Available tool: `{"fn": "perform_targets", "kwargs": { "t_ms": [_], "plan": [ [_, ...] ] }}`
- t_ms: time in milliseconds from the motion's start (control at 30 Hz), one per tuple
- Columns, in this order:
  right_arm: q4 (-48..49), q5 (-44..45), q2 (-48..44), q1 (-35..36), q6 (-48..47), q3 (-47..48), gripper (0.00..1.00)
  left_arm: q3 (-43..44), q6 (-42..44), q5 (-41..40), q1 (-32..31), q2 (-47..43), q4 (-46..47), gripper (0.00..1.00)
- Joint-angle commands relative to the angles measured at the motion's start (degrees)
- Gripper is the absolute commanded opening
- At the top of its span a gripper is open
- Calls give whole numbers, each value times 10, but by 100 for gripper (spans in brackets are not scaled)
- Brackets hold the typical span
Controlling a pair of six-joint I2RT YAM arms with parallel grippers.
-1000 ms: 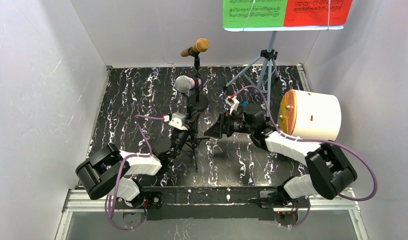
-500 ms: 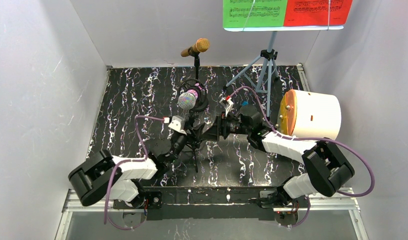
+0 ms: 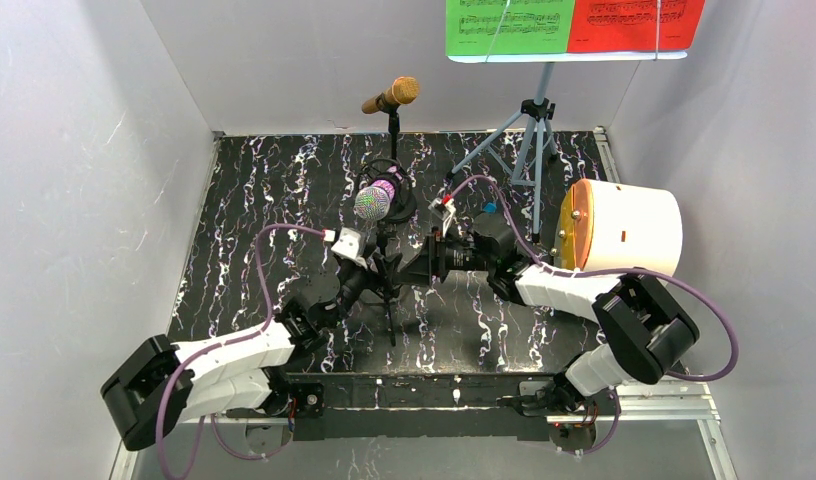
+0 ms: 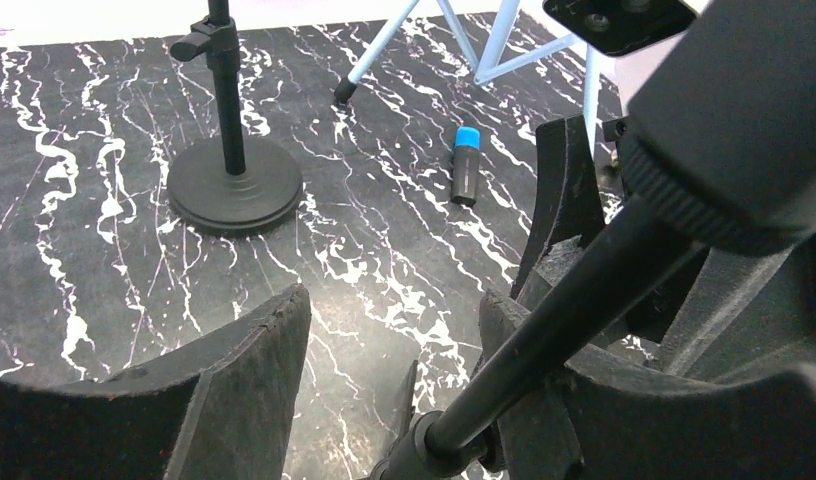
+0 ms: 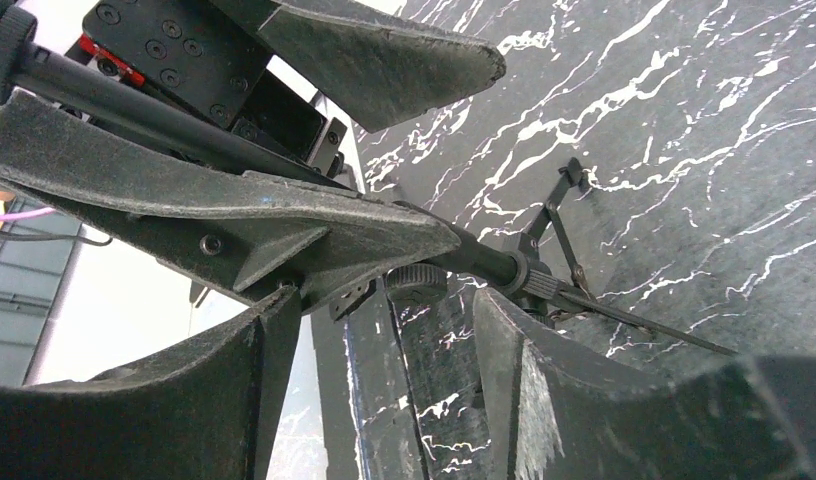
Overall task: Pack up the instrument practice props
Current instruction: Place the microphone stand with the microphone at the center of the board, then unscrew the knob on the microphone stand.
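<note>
The purple glitter microphone (image 3: 374, 200) sits tilted on a thin black tripod mount (image 3: 388, 290) mid-table. My left gripper (image 3: 377, 270) is open around the mount's pole (image 4: 564, 310), which rests against its right finger (image 4: 544, 400); the left finger (image 4: 234, 390) stands apart. My right gripper (image 3: 417, 264) is open and empty, its tips just short of the same pole (image 5: 474, 255). The gold microphone (image 3: 392, 95) stands on a round-based black mount (image 3: 394, 205) behind. The pale blue music rack's tripod legs (image 3: 529, 140) stand at the back right, with green (image 3: 506, 27) and red (image 3: 634, 25) score sheets on top.
A white drum-shaped container with an orange lid (image 3: 624, 230) lies on its side at the right. A small black piece with a blue cap (image 4: 465, 165) lies near the rack's legs. Grey walls close in the table on three sides.
The purple microphone and its mount have shifted nearer and tilted. My left arm has moved down a little at the pole. My right gripper has moved left towards the pole.
</note>
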Motion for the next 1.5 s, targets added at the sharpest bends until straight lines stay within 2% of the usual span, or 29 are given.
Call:
{"fn": "perform_targets", "kwargs": {
  "t_ms": [0, 200, 333, 633, 1000, 1467],
  "plan": [
    [17, 12, 17, 4, -9, 10, 69, 54, -18, -31, 1, -50, -53, 60],
    [26, 13, 10, 4, -7, 3, 65, 69, -20, -54, 2, -55, -94, 61],
    [5, 35, -22, 3, -21, -9, 72, 71, -15, -60, 2, -61, -101, 62],
    [-9, 91, -66, 4, -22, -33, 77, 71, -12, -64, 2, -72, -102, 64],
    [42, 31, 4, 7, 0, 4, 64, 79, -12, -29, 1, -87, -110, 63],
    [75, -5, 46, 20, 21, 33, 58, 76, -1, -9, 1, -82, -113, 55]
  ]
}}
